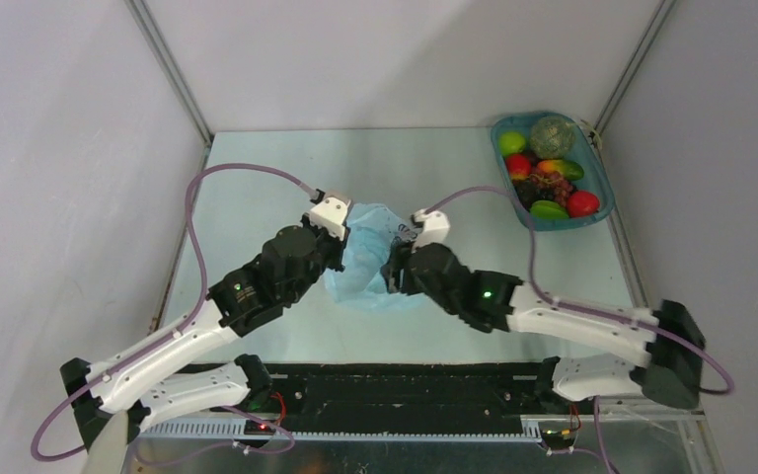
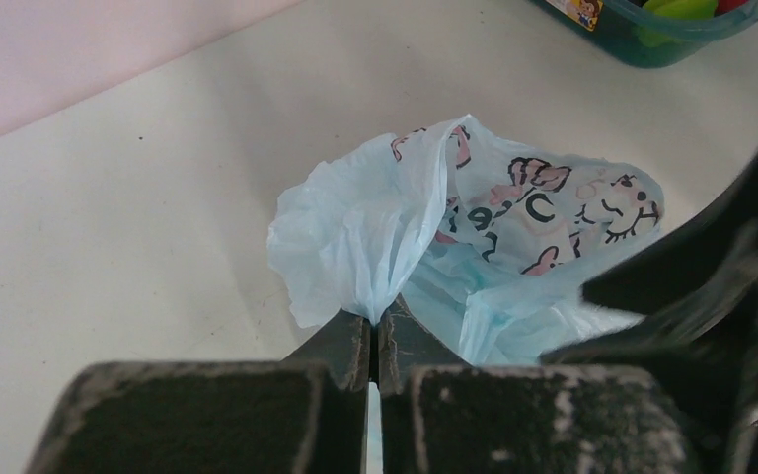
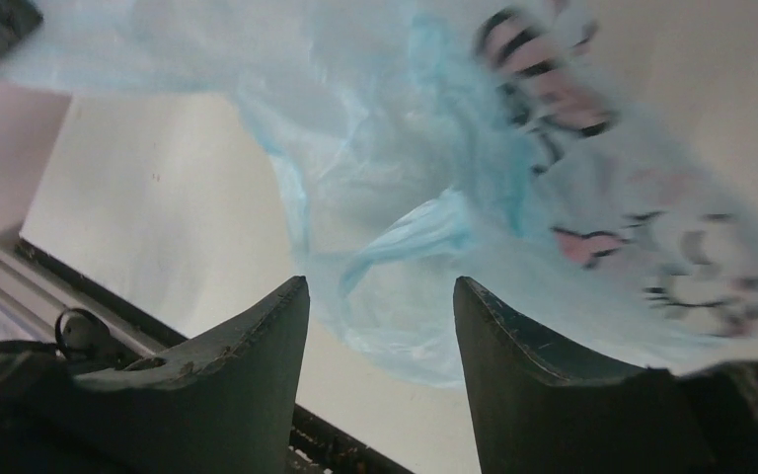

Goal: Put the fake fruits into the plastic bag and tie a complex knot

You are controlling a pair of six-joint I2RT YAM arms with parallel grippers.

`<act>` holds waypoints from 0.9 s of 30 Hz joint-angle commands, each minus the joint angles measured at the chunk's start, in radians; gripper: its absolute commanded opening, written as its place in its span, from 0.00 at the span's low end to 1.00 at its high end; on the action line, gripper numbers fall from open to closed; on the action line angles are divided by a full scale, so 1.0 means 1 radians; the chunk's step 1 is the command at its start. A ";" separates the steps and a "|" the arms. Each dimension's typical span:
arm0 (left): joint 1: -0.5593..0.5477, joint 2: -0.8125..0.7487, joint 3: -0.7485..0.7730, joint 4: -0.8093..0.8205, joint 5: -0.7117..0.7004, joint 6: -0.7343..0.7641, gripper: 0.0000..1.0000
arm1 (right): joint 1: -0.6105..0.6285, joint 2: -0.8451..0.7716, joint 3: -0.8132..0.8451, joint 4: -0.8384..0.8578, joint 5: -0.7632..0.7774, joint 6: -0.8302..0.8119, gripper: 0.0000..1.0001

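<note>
The light-blue plastic bag (image 1: 370, 259) hangs crumpled over the table's middle, between both grippers. My left gripper (image 1: 341, 259) is shut on a pinched fold of the bag (image 2: 375, 247); the film fans out from the closed fingertips (image 2: 350, 341). My right gripper (image 1: 395, 276) is open at the bag's right side; in the right wrist view (image 3: 380, 286) the bag (image 3: 434, 227) sits just beyond its spread fingers, with nothing between them. The fake fruits (image 1: 548, 178), red, green, orange and a dark grape bunch, lie in the teal tray (image 1: 602, 188) at the far right. No knot shows.
The tray's corner (image 2: 651, 44) shows at the top right of the left wrist view. The right arm's dark body (image 2: 711, 296) crosses that view close to the bag. Grey walls enclose the table on three sides. A black rail runs along the near edge (image 1: 395, 390).
</note>
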 commanded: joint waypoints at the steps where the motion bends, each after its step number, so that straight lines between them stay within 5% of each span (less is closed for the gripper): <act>1: 0.008 -0.027 -0.016 0.076 -0.021 -0.039 0.00 | 0.066 0.136 0.118 0.071 0.061 0.074 0.59; 15: 0.007 -0.079 -0.050 0.114 -0.085 -0.023 0.00 | -0.020 0.402 0.207 -0.155 0.069 0.195 0.54; 27: 0.008 -0.073 -0.056 0.118 -0.083 -0.020 0.00 | -0.086 0.492 0.207 -0.138 0.067 0.171 0.57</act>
